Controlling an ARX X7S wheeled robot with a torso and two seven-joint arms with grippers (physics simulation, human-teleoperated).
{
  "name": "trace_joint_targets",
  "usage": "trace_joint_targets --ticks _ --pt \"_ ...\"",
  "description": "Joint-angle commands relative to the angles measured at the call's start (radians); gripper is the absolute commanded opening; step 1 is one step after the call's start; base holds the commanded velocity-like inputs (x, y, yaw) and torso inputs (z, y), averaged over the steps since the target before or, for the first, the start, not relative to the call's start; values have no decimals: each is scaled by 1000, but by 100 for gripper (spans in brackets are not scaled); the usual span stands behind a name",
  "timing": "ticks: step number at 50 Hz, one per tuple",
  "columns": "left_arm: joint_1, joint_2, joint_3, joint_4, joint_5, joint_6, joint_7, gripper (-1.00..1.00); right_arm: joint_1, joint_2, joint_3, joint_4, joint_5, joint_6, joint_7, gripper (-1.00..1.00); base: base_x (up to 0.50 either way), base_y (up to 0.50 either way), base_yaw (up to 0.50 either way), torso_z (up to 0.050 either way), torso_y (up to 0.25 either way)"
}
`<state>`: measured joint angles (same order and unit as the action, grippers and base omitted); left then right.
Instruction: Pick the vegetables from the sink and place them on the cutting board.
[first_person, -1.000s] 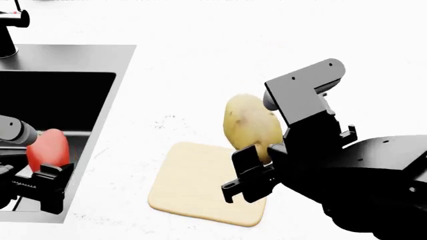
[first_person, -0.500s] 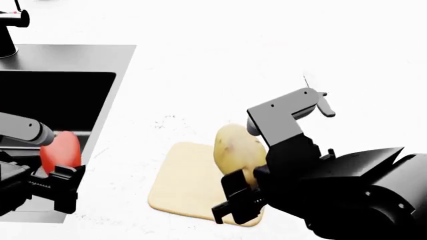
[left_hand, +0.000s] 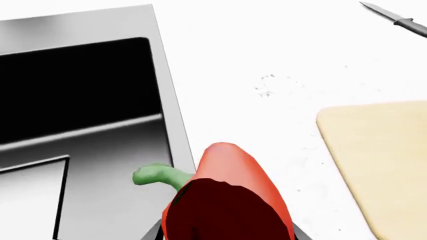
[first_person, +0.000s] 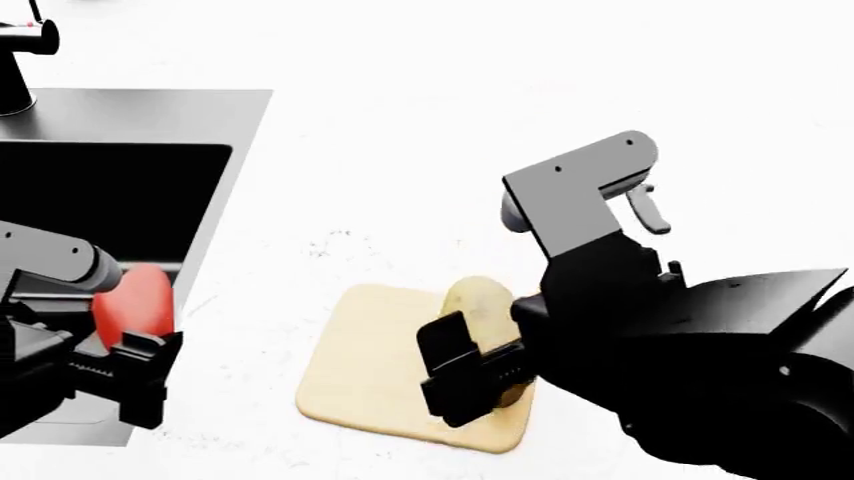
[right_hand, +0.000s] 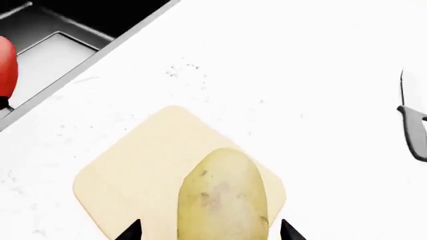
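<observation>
Potato (first_person: 483, 312) resting on the right half of the cutting board (first_person: 367, 370), let go, between the right gripper's open fingers. Pepper (first_person: 132, 304) clamped in the left gripper (first_person: 114, 365), above the sink (first_person: 147, 120) at its right rim, green stem (left_hand: 159, 175) pointing toward the basin. Main risk: potato rounded and oval, likely to roll on the flat board if nudged, possibly off the near edge toward the robot. Second risk: pepper held by a glossy surface right over the sink rim, so a slip now could drop it back into the basin. Third: both arms converging on one board, with the bulky right arm over its right half, so only the left half free for the pepper and a chance of the grippers knocking together. Knife (right_hand: 413, 131) well off to the right of the board on the white counter (first_person: 441, 150), faucet (first_person: 20, 60) at the far corner of the sink, neither in the path.
</observation>
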<state>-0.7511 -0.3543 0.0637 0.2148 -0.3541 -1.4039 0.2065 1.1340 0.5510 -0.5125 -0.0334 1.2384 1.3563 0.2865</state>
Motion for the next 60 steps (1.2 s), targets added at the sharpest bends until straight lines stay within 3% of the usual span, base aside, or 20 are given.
trace_joint_targets --ticks 1,8,13,17,24,25,27,40,60 --pt "-38 36 43 -10 -3 -33 12 -100 83 15 118 -43 36 47 59 100 0 0 0 0 0" --pt "-123 69 138 -68 -4 -24 26 -100 76 19 331 -208 154 -44 265 100 0 0 0 0 0" --pt "-125 86 173 -113 3 8 26 -100 66 53 391 -279 234 -40 348 100 0 0 0 0 2" --pt "-130 95 207 -134 8 20 27 -100 -18 103 508 -378 412 -73 478 100 0 0 0 0 0" --pt "-155 123 245 -162 10 29 24 -100 -192 125 596 -511 425 -126 522 100 0 0 0 0 0" --pt "-243 212 267 -211 1 29 30 -100 -201 131 595 -499 420 -123 524 100 0 0 0 0 0" --pt "-257 224 262 -201 -7 18 28 -100 -198 137 596 -503 429 -123 530 100 0 0 0 0 0" --pt "-248 265 281 -138 -45 -36 16 -100 -197 125 563 -507 438 -123 530 100 0 0 0 0 1" --pt "-229 286 374 -260 -31 65 -3 -100 -200 140 582 -505 482 -161 525 100 0 0 0 0 1"
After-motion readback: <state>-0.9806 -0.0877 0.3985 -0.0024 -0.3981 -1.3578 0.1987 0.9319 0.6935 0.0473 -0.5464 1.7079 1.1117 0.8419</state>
